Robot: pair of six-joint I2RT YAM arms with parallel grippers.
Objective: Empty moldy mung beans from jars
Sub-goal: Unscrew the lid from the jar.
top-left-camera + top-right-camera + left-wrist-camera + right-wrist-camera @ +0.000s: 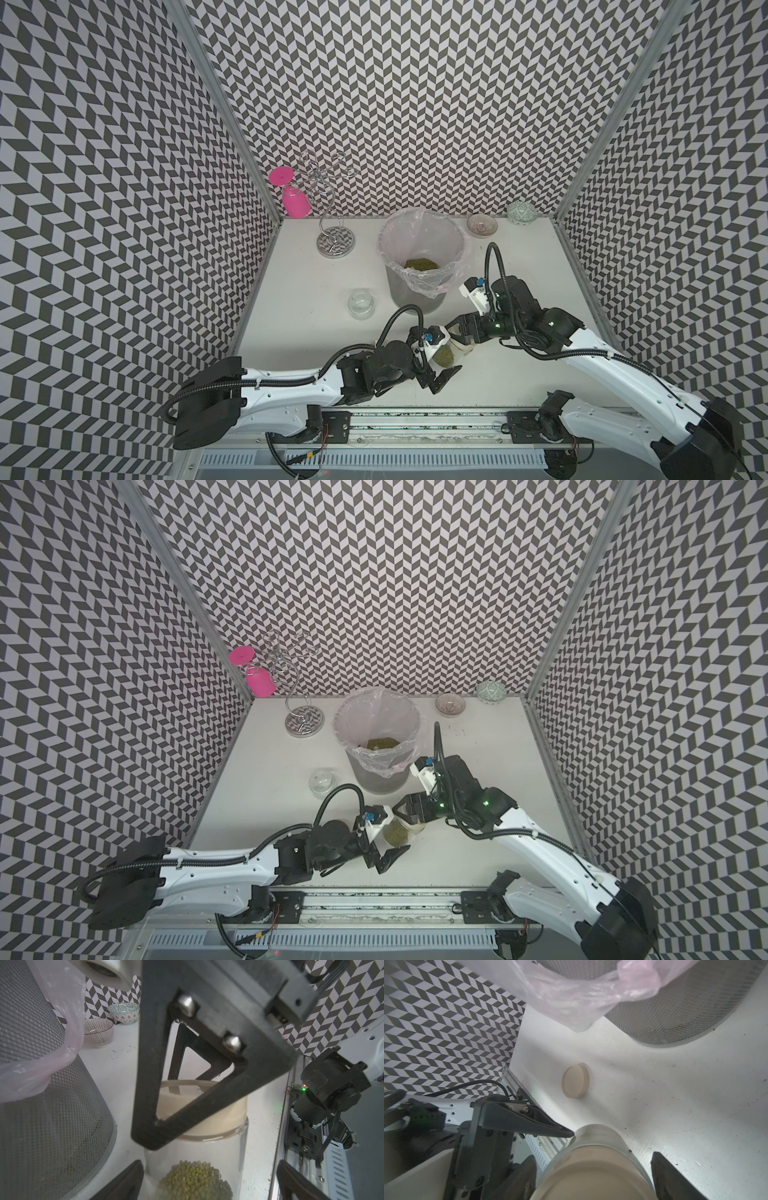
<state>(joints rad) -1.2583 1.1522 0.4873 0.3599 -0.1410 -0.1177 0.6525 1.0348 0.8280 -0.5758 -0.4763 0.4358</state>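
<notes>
**Capped jar sits tilted between your two pincers at the table's front**

Your right gripper (592,1156) pinches the cream lid (228,1113) of the capped jar (207,1151), with a finger on either side of it. Your left gripper (209,1163) is spread wide around the jar's other end, with a gap beside each finger. In the right wrist view, one left fingertip (569,1133) reaches the glass.

The jar is tilted, lid end toward your right arm. It is held up clear of the table (311,340). The moldy mung beans (195,1180) inside are heaped at the end away from the lid.

Just behind the jar stands the mesh bin (409,295) with its plastic liner. A second heap of beans (420,264) lies at its bottom. To the bin's left an empty jar (360,304) stands uncapped, well apart from both pincers. A loose lid (576,1081) lies flat on the table near your left arm.
</notes>
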